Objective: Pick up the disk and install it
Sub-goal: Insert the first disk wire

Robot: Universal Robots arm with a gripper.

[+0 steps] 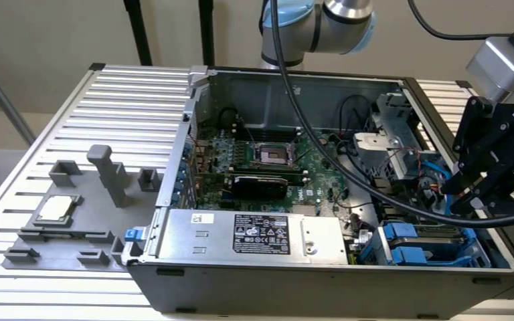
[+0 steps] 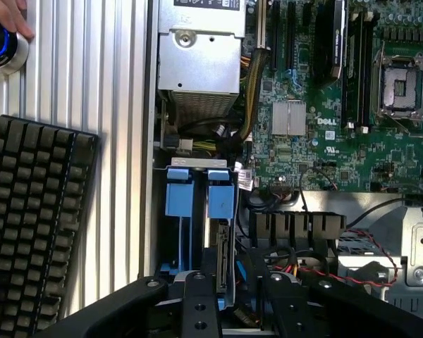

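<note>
The disk (image 2: 222, 260) shows edge-on as a thin silver-grey strip with a blue rail, standing in a slot of the blue drive cage (image 2: 178, 193) at the corner of the open computer case. My gripper (image 2: 237, 310) hangs right over that slot, in line with the disk's upper edge. In the exterior view the gripper (image 1: 476, 200) is at the case's right side just above the blue cage (image 1: 436, 257). It is gripping the disk by its edge.
Thick black cables (image 1: 364, 180) cross the motherboard (image 1: 266, 157) toward the gripper. The silver power supply (image 1: 257, 234) lies along the case front. A grey fixture holding a small square chip (image 1: 56, 208) sits at the exterior view's left. A keyboard (image 2: 35, 225) and a hand on a knob (image 2: 3, 39) lie beside the case.
</note>
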